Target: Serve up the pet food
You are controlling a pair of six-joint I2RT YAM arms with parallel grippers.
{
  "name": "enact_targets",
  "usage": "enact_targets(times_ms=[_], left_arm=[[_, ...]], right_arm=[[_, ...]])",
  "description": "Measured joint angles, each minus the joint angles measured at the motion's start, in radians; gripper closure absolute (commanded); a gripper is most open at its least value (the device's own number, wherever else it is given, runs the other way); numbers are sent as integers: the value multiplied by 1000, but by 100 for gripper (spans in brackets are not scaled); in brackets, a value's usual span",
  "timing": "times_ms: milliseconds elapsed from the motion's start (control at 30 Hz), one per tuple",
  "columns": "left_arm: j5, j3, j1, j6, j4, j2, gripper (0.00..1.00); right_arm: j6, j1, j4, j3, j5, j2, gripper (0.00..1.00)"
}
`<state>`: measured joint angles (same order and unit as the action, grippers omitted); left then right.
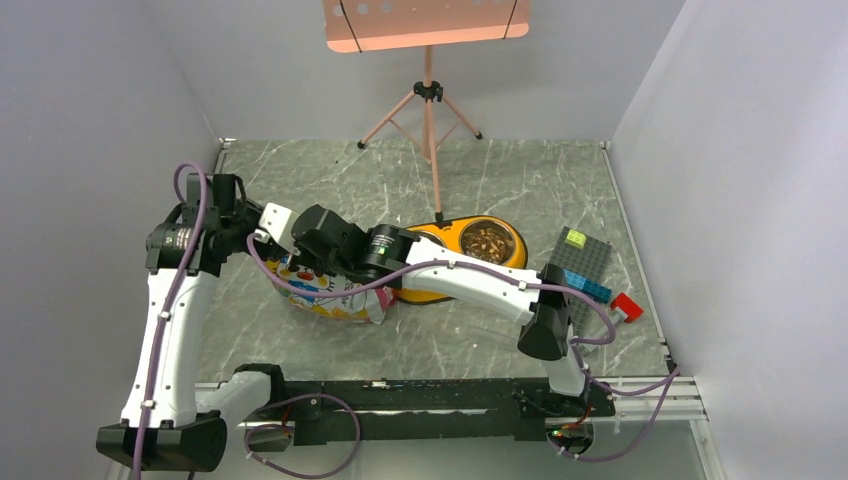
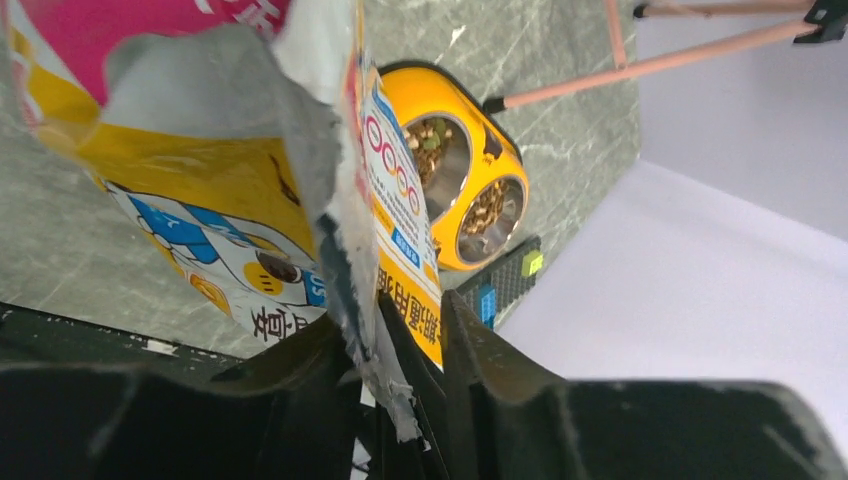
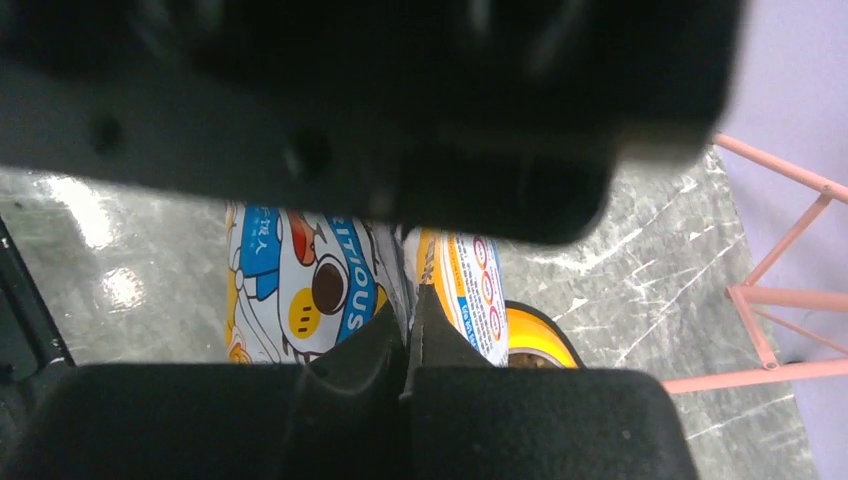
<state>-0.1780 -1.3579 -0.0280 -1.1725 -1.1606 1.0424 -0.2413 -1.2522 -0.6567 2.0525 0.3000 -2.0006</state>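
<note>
The pet food bag [image 1: 335, 297], white and yellow with cartoon print, hangs just above the table left of the yellow feeder [image 1: 440, 238]. My left gripper [image 1: 272, 222] and right gripper [image 1: 318, 240] meet at its top. In the left wrist view my left gripper [image 2: 400, 315] is closing on the bag's torn top edge [image 2: 345, 200]. In the right wrist view my right gripper [image 3: 412, 310] is shut on the bag's top seam [image 3: 310, 285]. Brown kibble [image 1: 490, 240] lies in the feeder's right bowl. The left wrist view shows kibble in both bowls [image 2: 487, 207].
A pink tripod stand [image 1: 428, 95] stands at the back. A grey baseplate [image 1: 580, 265] with green and blue bricks and a red piece [image 1: 627, 307] lie right of the feeder. Walls close in on the left, right and back.
</note>
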Motion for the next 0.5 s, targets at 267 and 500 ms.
enact_targets(times_ms=[267,500], left_arm=[[-50,90,-16,-26,73,-18,100],[-21,13,-17,-43,-26,26,100]], right_arm=[[-11,3,-3,-22,4,14,61],[-5,-7,14,-120,51,105,100]])
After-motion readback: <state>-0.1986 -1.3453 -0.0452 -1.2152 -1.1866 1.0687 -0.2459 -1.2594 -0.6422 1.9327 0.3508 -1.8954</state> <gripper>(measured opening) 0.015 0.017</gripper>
